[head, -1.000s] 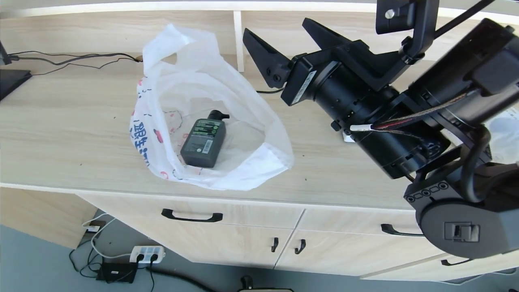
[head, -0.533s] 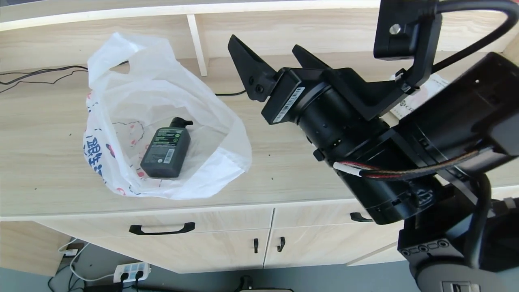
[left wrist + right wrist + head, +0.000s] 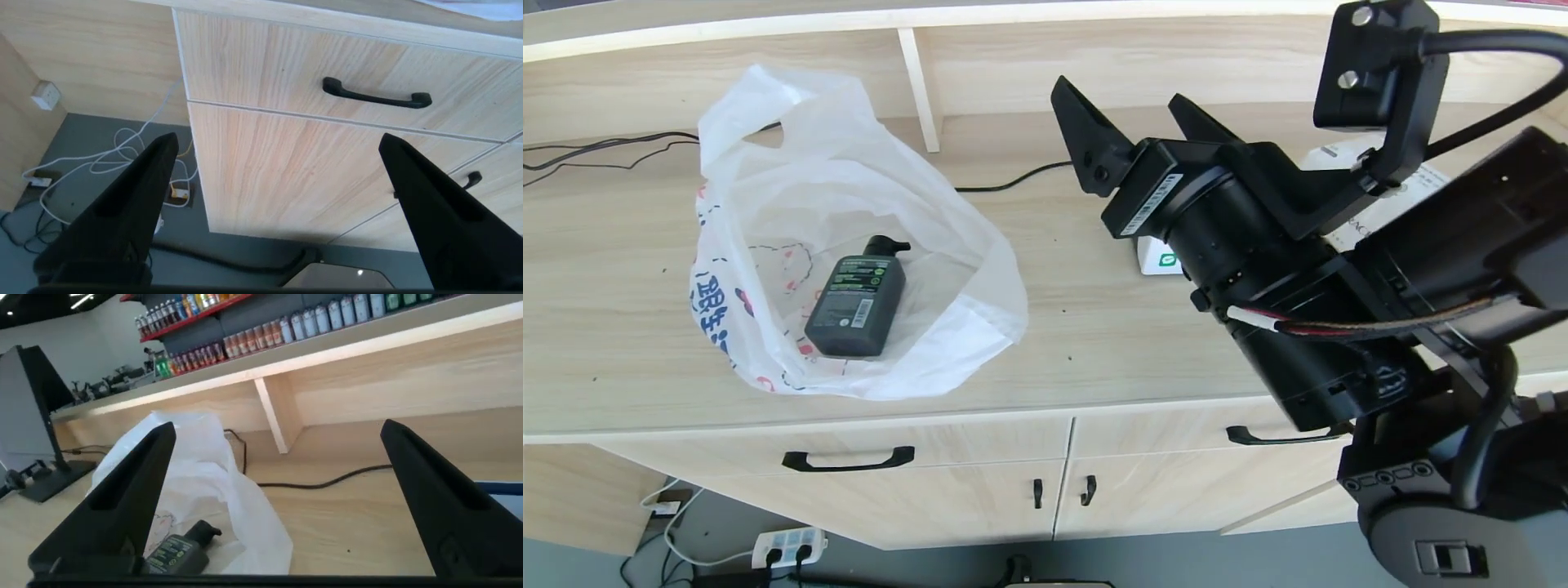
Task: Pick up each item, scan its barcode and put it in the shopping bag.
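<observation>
A white plastic shopping bag [image 3: 849, 196] lies open on the wooden counter, left of centre. A dark pump bottle [image 3: 856, 298] lies flat inside it, label up. My right gripper [image 3: 1125, 102] hovers open above the counter, right of the bag, holding nothing. In the right wrist view the open gripper [image 3: 278, 429] faces the bag [image 3: 188, 465] and the bottle [image 3: 184, 547]. A small white and green item [image 3: 1160, 260] sits on the counter, partly hidden under the right arm. My left gripper [image 3: 278, 143] is open and empty, low in front of the cabinet drawers.
A white packet [image 3: 1372, 216] lies at the counter's right, mostly behind the arm. A black cable [image 3: 1013, 178] runs along the back. A shelf divider [image 3: 919, 90] stands behind the bag. Drawer handles [image 3: 376, 94] line the cabinet front; cables and a power strip [image 3: 788, 545] lie on the floor.
The head camera swung first, shifting the whole picture. Since then my right gripper has moved to the right, still open, uncovering the small white and green item. Bag and bottle stayed put.
</observation>
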Available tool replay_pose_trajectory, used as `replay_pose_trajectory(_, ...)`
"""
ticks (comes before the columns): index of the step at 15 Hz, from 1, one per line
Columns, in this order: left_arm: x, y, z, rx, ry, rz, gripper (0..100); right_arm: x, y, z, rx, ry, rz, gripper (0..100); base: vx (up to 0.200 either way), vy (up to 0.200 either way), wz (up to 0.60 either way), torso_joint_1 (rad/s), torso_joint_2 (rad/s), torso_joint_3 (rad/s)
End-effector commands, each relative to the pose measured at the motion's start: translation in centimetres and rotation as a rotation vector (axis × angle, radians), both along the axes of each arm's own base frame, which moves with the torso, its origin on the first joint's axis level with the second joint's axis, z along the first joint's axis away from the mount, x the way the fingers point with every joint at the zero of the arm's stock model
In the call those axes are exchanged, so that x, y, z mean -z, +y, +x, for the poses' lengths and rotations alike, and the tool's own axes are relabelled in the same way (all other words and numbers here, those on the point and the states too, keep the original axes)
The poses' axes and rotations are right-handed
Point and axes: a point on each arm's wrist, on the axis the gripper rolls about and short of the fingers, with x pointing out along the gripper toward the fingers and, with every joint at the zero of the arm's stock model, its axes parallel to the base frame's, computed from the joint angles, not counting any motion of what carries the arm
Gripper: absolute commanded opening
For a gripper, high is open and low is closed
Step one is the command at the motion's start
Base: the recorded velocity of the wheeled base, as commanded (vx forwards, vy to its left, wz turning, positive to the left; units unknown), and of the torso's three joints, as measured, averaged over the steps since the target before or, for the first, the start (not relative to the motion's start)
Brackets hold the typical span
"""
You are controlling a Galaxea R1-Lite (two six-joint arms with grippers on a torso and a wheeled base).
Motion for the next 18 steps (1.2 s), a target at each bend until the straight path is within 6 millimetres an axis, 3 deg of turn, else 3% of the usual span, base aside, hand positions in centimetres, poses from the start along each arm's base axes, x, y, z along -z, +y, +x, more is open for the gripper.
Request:
replay_pose_trajectory(1,0.0,0.0,0.0,-0.001,0.002,0.000,100,-2.2,-2.8,-0.3,0.115,0.008,0.029,100,0.000,0.000,0.00,0.000,0.00,0.000)
replay_pose_trajectory(7,0.0,0.0,0.0,-0.001,0.002,-0.003,100,-2.3,-8.2,-4.2,0.184,0.108,-0.161,100,0.000,0.000,0.00,0.000,0.00,0.000)
replay_pose_trajectory(11,0.0,0.0,0.0,-0.001,0.002,-0.001,100,-1.0,-12.1,-6.7,0.234,0.232,-0.298,100,-0.100,-0.200,0.00,0.013,0.00,0.002)
replay_pose_trajectory(12,0.0,0.0,0.0,-0.001,0.002,-0.001,100,-0.8,-13.1,-6.8,0.276,0.252,-0.313,100,0.000,-0.200,0.00,-0.017,0.00,0.002)
replay_pose_trajectory(13,0.0,0.0,0.0,-0.001,0.002,-0.001,100,-0.5,-15.8,-6.5,0.410,0.297,-0.376,100,0.000,-0.200,0.00,-0.027,-0.02,0.007)
replay_pose_trajectory(14,0.0,0.0,0.0,-0.001,0.002,-0.001,100,-1.1,-17.0,-6.8,0.443,0.315,-0.437,100,0.000,-0.200,0.00,-0.002,0.01,0.002)
replay_pose_trajectory(18,0.0,0.0,0.0,-0.001,0.001,-0.001,100,-2.4,-19.3,-5.4,0.391,0.401,-0.558,100,0.150,-0.050,0.00,0.006,0.00,0.001)
